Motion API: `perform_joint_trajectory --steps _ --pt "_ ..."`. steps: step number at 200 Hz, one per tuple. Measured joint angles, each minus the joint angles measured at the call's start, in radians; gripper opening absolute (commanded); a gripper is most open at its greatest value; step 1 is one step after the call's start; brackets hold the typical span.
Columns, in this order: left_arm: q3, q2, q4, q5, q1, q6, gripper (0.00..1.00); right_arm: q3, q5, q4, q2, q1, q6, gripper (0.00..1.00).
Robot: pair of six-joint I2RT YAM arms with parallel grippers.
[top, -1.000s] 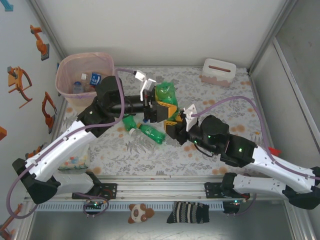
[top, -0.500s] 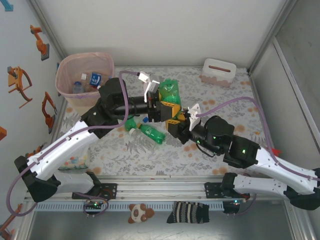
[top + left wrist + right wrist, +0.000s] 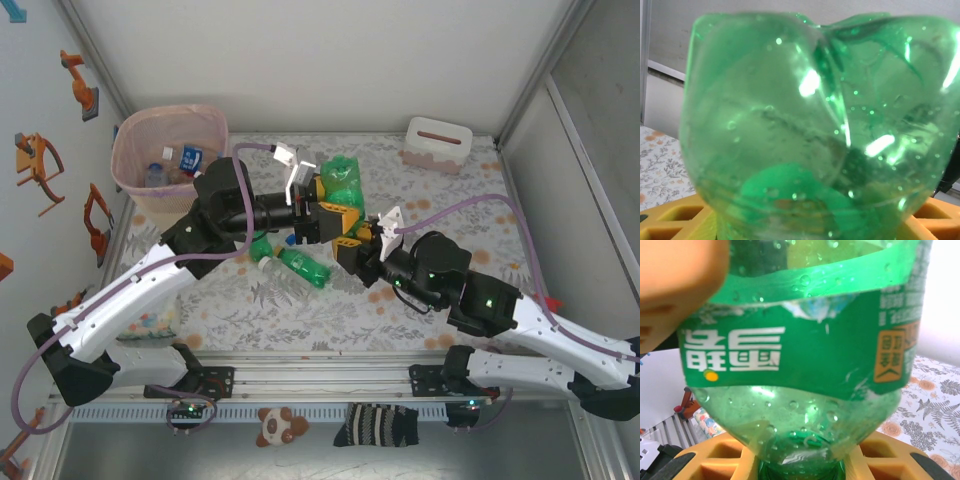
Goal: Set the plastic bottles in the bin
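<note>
Clamps the neck of a large green bottle (image 3: 340,182) with the right gripper (image 3: 352,240), jaws about a third open, the neck wedged between its yellow fingers in the right wrist view. Holds it above the worktop (image 3: 460,210), near the middle, base pointing away. Brackets that base with the left gripper (image 3: 335,213), jaws roughly half apart, a yellow finger showing at each lower corner of the left wrist view and the green base between them. Cannot tell whether those pads press on the plastic or merely stand beside it. In the right wrist view, a blurred orange finger against the bottle's upper side, above the green label with white lettering. Droplets inside the clear green wall.

Just left of the two grippers, lying on the patterned worktop: two smaller green bottles (image 3: 302,266), near each other. At the far left corner, well apart from the held bottle: the bin (image 3: 128,135), pink liner folded over its rim, with clear bottles (image 3: 155,175) bearing blue labels inside. At the far right: a white box (image 3: 437,145) with a slot in its top.
</note>
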Motion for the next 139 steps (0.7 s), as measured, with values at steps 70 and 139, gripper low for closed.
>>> perform_joint_trajectory --steps 70,139 --pt "0.001 0.000 -0.016 -0.013 -0.001 0.006 0.59 0.000 0.005 -0.002 0.000 0.000 0.003 0.49" --pt "0.050 -0.010 -0.188 -0.126 0.032 0.037 0.55 0.013 0.043 -0.052 0.006 0.000 -0.003 0.68"
